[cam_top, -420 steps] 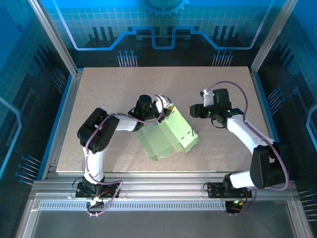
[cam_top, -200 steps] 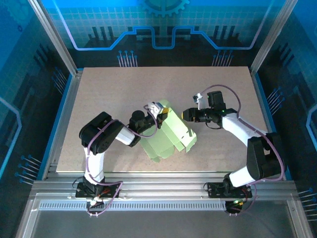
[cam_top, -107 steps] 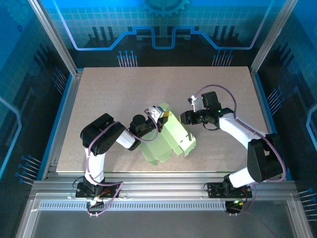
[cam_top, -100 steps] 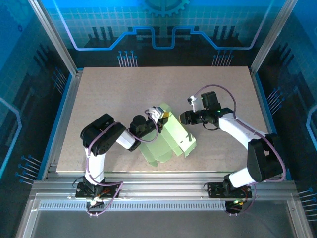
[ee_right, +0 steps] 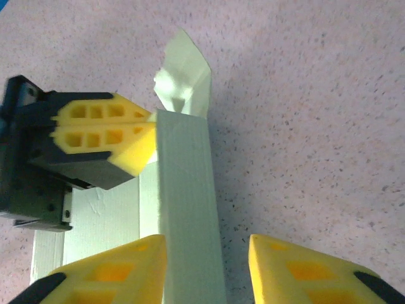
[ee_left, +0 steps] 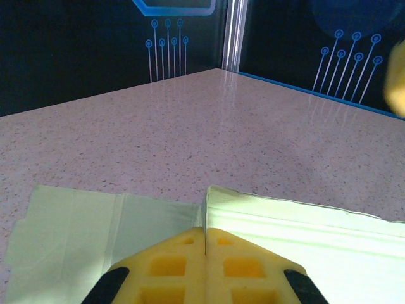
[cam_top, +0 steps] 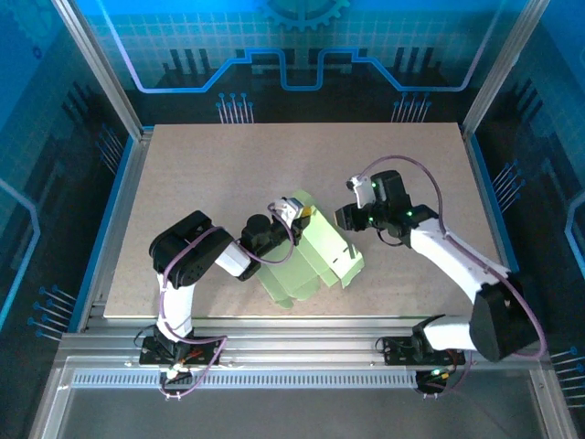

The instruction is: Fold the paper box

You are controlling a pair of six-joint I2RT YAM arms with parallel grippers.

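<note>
Two grippers meet at the paper box (cam_top: 311, 261), which lies partly folded near the middle of the table (cam_top: 210, 165). The left gripper (cam_top: 297, 212) has its yellow fingers (ee_left: 171, 266) pressed together on a raised edge of the card (its wrist view shows the thin edge running into the seam between them). The right gripper (cam_top: 345, 219) is partly open, one finger on each side of the same upright pale green panel, gripping nothing.
</note>
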